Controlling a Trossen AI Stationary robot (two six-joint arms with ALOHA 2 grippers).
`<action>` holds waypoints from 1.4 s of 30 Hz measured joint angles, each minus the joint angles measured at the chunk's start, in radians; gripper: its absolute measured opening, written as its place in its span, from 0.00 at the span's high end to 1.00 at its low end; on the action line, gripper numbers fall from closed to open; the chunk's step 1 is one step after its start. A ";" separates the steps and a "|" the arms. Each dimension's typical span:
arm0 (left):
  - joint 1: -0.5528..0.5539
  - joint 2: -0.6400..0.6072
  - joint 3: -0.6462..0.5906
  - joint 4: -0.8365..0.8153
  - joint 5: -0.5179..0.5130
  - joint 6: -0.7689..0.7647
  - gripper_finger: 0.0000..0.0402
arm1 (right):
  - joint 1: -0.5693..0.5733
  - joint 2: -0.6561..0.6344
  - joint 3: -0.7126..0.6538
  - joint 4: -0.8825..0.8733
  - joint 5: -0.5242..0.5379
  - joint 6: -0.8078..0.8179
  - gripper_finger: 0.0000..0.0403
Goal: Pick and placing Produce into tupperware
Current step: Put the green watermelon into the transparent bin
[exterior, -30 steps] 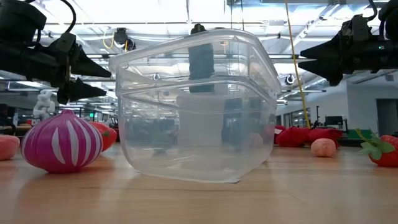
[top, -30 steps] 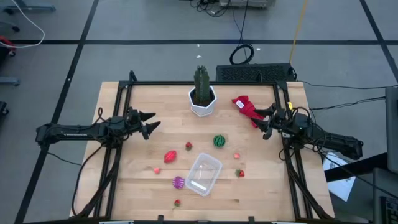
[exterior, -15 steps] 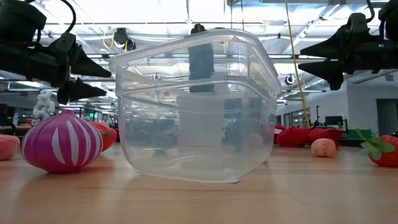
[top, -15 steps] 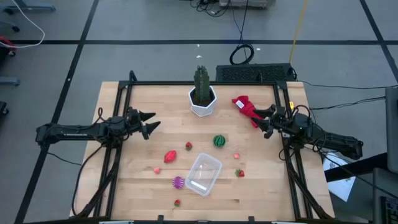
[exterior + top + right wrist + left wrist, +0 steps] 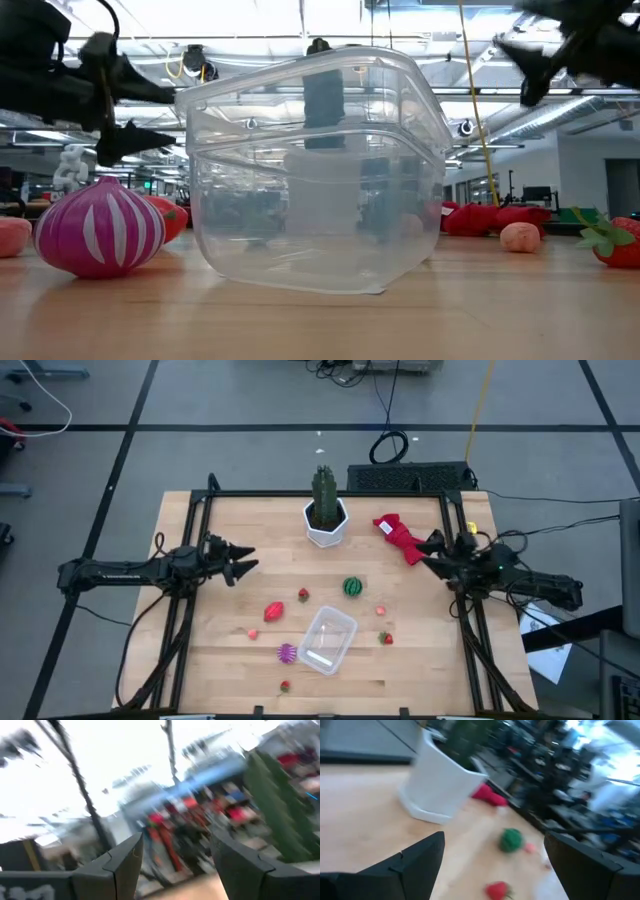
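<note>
Near the middle of the table's near half you have the tupperware (image 5: 327, 641), a clear container lying empty on the wood, with the produce scattered around it. The purple onion sits just beside its left corner, the larger red piece (image 5: 273, 611) lies off to its upper left, and the green striped ball (image 5: 352, 587) rests a little beyond it toward the cactus (image 5: 325, 498) in its white pot (image 5: 326, 526). Small red and pink bits lie loose on both sides of the container. Your left gripper (image 5: 246, 561) hangs over the table's left part with its fingers spread wide and nothing between them. Your right gripper (image 5: 429, 550) is at the table's right edge, just beside the red cloth bundle (image 5: 396, 533); its fingers stand partly apart, holding nothing.
</note>
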 joint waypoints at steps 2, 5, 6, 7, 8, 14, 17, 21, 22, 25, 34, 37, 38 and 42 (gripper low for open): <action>0.000 0.000 0.000 0.020 0.059 -0.017 0.13 | 0.027 0.000 0.001 0.068 0.005 0.001 0.44; -0.001 0.000 0.032 0.040 0.130 -0.027 0.13 | 0.065 0.008 0.022 0.086 0.014 -0.031 0.44; -0.003 0.000 0.052 0.044 0.154 -0.008 0.13 | 0.081 0.018 0.030 0.075 0.014 -0.046 0.44; -0.009 0.000 0.075 0.041 0.172 0.017 0.13 | 0.097 0.032 0.038 0.065 0.015 -0.063 0.44; -0.019 0.000 0.103 0.031 0.178 0.044 0.13 | 0.113 0.049 0.046 0.058 0.015 -0.084 0.44; -0.111 0.009 0.364 -0.193 0.110 0.266 0.13 | 0.217 0.233 0.145 0.018 0.017 -0.270 0.44; -0.178 0.062 0.516 -0.440 -0.009 0.304 0.13 | 0.271 0.378 0.226 -0.003 0.044 -0.361 0.44; -0.271 0.176 0.673 -0.759 -0.157 0.197 0.13 | 0.337 0.589 0.407 -0.163 0.168 -0.434 0.44; -0.293 0.207 0.695 -0.839 -0.183 0.150 0.13 | 0.348 0.643 0.462 -0.244 0.203 -0.434 0.44; -0.344 0.291 0.727 -0.988 -0.252 0.020 0.13 | 0.375 0.788 0.629 -0.509 0.294 -0.404 0.44; -0.382 0.452 0.728 -1.080 -0.344 -0.082 0.13 | 0.390 1.077 0.878 -0.872 0.356 -0.341 0.44; -0.370 0.480 0.728 -1.083 -0.362 -0.071 0.13 | 0.389 1.117 0.878 -0.917 0.356 -0.357 0.44; -0.365 0.486 0.728 -1.087 -0.362 -0.068 0.13 | 0.384 1.125 0.878 -0.932 0.355 -0.362 0.44; -0.342 0.493 0.728 -1.095 -0.371 -0.045 0.13 | 0.358 1.148 0.878 -0.992 0.356 -0.373 0.44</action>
